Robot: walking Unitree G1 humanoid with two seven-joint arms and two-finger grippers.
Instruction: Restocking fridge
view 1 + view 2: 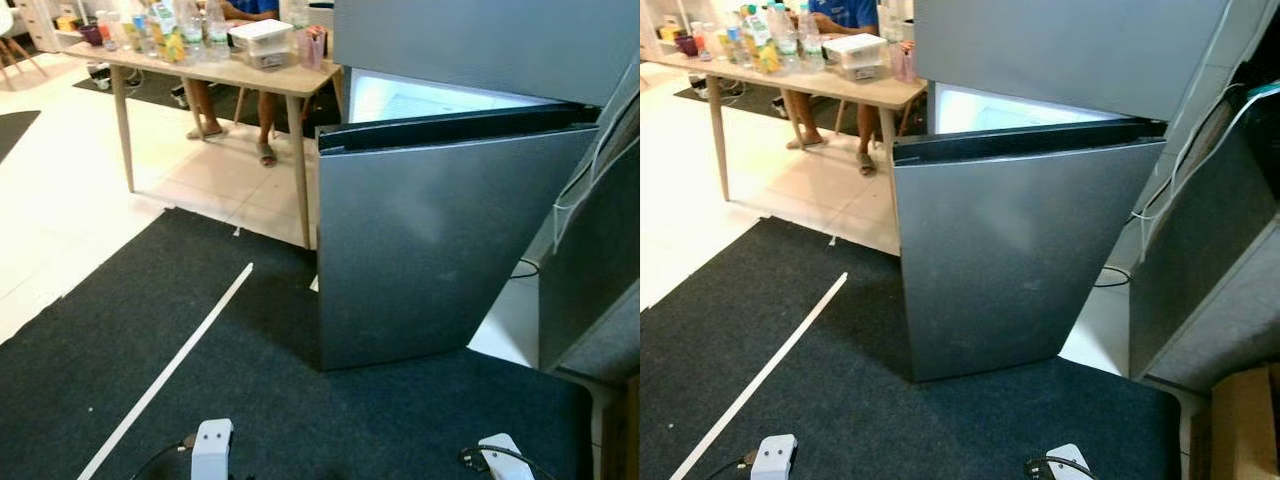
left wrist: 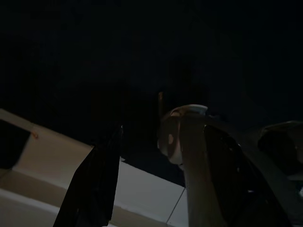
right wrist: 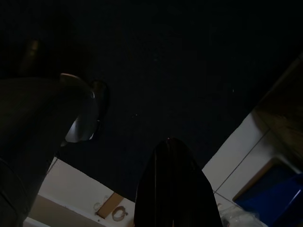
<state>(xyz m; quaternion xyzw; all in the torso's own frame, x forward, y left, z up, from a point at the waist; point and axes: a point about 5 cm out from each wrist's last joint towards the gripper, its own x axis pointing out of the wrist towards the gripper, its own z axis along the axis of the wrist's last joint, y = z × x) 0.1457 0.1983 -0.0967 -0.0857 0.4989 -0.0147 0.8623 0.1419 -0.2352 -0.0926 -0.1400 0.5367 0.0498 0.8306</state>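
Both arms hang idle, wrist views dark. Left gripper point(image 2: 94, 189) & right gripper point(image 3: 173, 184) over dark carpet point(image 1: 250, 400), touching nothing; can't tell how far open. Fridge point(image 1: 440, 230) ahead, lower door ajar, lit inside. Bench point(image 1: 200, 70) w/ bottles point(image 1: 170, 30) beyond on left, person point(image 1: 245, 60) behind it.

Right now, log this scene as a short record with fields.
fridge lower door: open, swung toward the robot, lit interior behind it
fridge upper door: shut
table: left of fridge, holds bottles and a clear container
person: behind the table
floor: dark carpet with white tape line
arms: hang idle
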